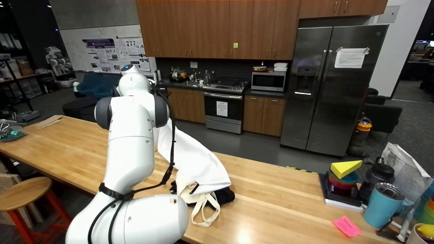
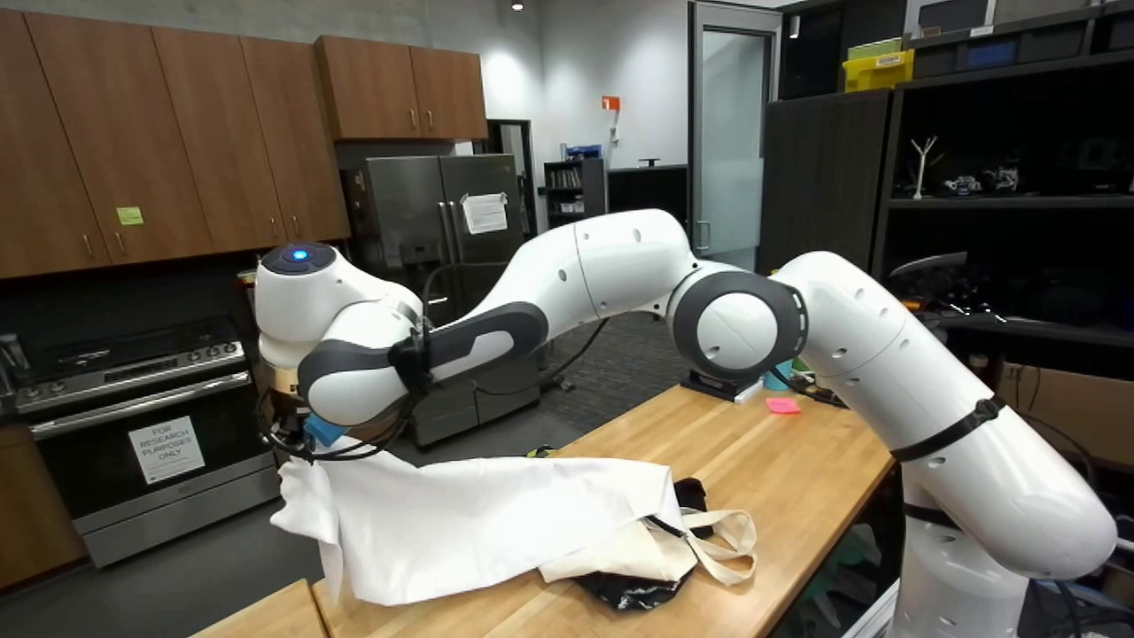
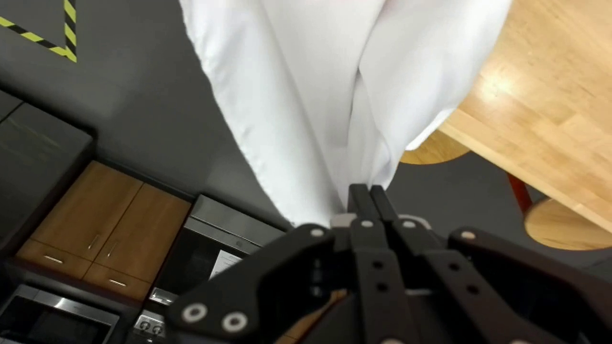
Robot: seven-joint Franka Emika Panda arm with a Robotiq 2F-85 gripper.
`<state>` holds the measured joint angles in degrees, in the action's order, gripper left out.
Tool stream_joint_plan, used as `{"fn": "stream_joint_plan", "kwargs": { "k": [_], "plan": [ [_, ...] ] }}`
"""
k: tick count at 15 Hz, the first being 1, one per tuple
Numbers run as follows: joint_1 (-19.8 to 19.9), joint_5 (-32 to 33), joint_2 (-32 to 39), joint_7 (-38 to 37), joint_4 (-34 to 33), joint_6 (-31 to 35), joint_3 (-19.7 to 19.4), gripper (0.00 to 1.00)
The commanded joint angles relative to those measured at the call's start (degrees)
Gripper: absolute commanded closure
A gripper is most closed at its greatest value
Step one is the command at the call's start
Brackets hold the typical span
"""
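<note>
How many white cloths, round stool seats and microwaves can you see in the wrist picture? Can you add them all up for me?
White cloth, pinched in the gripper: 1
Round stool seats, both partly hidden: 2
Microwave: 1
Total: 4

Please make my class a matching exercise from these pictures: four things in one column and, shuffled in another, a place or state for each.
1. Gripper
2. White cloth
3. Pink note
4. Yellow wedge

A. Atop the bowls
B. Shut in a pinch
C. On the table, near the blue tumbler
D. Held at one end, partly over cream fabric

Pairs: 1-B, 2-D, 3-C, 4-A
</note>
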<state>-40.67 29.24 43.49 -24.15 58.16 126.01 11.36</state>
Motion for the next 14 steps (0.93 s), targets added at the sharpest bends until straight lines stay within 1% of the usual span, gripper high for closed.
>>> {"fn": "stream_joint_plan", "kwargs": {
  "k": [1,2,4,7,11,13,14],
  "plan": [
    [0.16,-2.30,4.72,3.20,-6.15,-0.12,1.84,0.73],
    [-0.39,-2.01,5.34,3.29,-6.77,-1.44,1.65,0.72],
    [-1.72,-0.74,5.31,2.14,-6.12,-3.16,0.93,0.62],
    [-3.65,1.28,3.92,-0.72,-3.79,-5.58,-0.55,0.42],
    [-5.43,2.63,2.47,-3.60,-0.70,-11.05,-1.38,0.13],
    [-5.05,1.36,2.95,-4.57,0.26,-13.28,-0.71,0.02],
    [-4.85,0.93,3.31,-5.18,0.69,-14.08,-0.55,0.00]
  ]
}}
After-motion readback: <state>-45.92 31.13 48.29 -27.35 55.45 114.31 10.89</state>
